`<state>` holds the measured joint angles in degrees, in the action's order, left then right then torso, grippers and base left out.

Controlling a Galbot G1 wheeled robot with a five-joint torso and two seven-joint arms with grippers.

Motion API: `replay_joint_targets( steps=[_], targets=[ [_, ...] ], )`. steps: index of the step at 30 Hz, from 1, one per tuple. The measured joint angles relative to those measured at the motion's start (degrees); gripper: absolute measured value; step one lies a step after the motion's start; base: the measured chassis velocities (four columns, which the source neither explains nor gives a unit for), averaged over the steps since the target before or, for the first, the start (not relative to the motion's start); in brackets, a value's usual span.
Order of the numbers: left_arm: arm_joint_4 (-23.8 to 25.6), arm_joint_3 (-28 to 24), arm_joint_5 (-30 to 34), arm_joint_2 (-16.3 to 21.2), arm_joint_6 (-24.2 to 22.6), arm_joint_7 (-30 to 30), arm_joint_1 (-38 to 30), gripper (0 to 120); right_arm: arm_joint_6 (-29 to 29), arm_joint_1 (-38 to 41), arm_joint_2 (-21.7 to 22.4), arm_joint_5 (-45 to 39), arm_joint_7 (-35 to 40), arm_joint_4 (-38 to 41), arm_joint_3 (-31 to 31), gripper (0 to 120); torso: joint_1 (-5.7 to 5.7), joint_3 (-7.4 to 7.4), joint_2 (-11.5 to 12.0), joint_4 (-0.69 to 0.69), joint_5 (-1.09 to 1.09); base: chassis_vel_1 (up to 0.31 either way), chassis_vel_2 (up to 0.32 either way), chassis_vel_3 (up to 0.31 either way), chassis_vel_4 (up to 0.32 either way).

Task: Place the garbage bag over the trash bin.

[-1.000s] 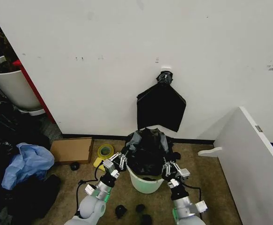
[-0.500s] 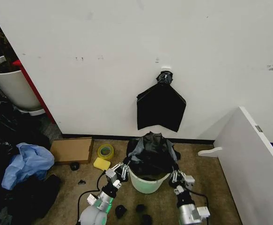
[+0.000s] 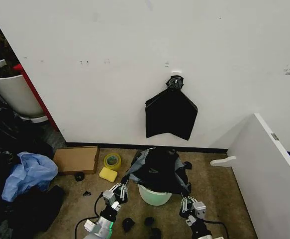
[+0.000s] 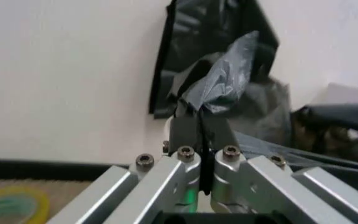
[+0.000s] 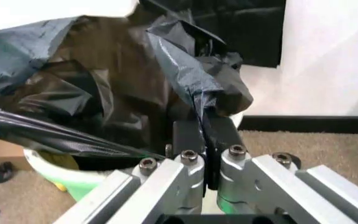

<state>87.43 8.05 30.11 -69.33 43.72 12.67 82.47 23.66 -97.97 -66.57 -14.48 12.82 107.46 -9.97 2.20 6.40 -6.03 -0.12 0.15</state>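
The glossy black garbage bag (image 3: 159, 169) drapes over the top of the cream-white trash bin (image 3: 153, 196), which stands on the floor by the wall. My left gripper (image 3: 119, 191) is at the bin's left side, shut on the bag's edge (image 4: 219, 88). At the bin's right side my right gripper (image 3: 188, 203) is also shut on a fold of the bag (image 5: 201, 88). In the right wrist view the bin's rim (image 5: 61, 170) peeks out below the bag. Both grippers sit low, near the bin's wall.
A kite-shaped black plastic bundle (image 3: 170, 113) hangs on the wall above the bin. A yellow tape roll (image 3: 112, 160), yellow sponge (image 3: 107, 174) and cardboard box (image 3: 76, 159) lie to the left. A pale blue bag (image 3: 29, 173) lies far left, a white panel (image 3: 266, 169) stands right.
Both grippers have moved down and toward me with the bag's edges, pulling the bag down over the bin's rim. The bin's opening is now covered.
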Motion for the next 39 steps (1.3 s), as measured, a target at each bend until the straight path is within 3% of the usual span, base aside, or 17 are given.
replay_joint_targets(
  steps=[8,14,17,22,26,28,31,34,39],
  targets=[
    [1.30,-0.05,-7.42,-0.88,-0.41,-3.97,3.96,0,6.33,0.64,1.84,0.24,-9.34,-5.00,-2.65,0,0.00,-0.01,-0.01,-0.01,0.04,0.000,0.000,0.000,0.000],
    [2.02,-0.14,-12.24,-0.85,-1.15,-5.53,4.70,0,7.56,1.16,4.81,0.10,-16.60,-6.64,-5.43,0,0.00,-0.01,-0.01,-0.01,0.03,0.000,0.000,0.000,0.000],
    [4.44,0.04,-12.42,-0.47,-1.61,-5.61,5.94,0,7.11,1.02,6.23,-2.51,-19.51,-3.63,-7.37,0,0.00,0.00,-0.01,0.01,0.01,0.000,0.000,0.000,0.000],
    [8.67,0.08,-12.06,1.08,-3.53,-5.97,7.44,0,1.96,-0.01,8.07,-3.88,-15.06,3.02,-7.31,0,0.01,0.01,-0.01,0.05,-0.08,0.000,0.000,0.000,0.000],
    [18.44,0.66,-10.63,5.45,-12.06,-8.82,9.22,0,-9.39,-1.91,10.20,-5.04,-6.17,11.12,-5.82,0,0.00,0.01,-0.01,0.02,-0.03,0.000,0.000,0.000,0.000],
    [19.71,0.71,-10.51,5.99,-13.76,-9.41,9.29,0,-10.72,-2.09,10.33,-5.40,-5.16,11.79,-5.63,0,0.00,0.01,-0.01,0.01,-0.03,0.000,0.000,0.000,0.000],
    [24.97,0.84,-9.75,8.71,-24.32,-12.20,8.56,0,-18.08,-2.37,10.64,-8.62,-0.04,14.36,-4.55,0,0.00,0.00,-0.01,0.01,-0.02,0.000,0.000,0.000,0.000],
    [26.20,0.22,-9.12,9.90,-32.35,-14.01,7.49,0,-22.76,-2.53,10.66,-10.89,2.24,14.64,-4.09,0,0.00,0.01,-0.01,0.00,-0.01,0.000,0.000,0.000,0.000],
    [26.29,-1.00,-8.92,10.53,-37.69,-16.27,8.53,0,-26.25,-2.89,11.00,-13.24,3.30,14.64,-3.95,0,0.00,0.00,-0.01,0.00,-0.01,0.000,0.000,0.000,0.000]
  ],
)
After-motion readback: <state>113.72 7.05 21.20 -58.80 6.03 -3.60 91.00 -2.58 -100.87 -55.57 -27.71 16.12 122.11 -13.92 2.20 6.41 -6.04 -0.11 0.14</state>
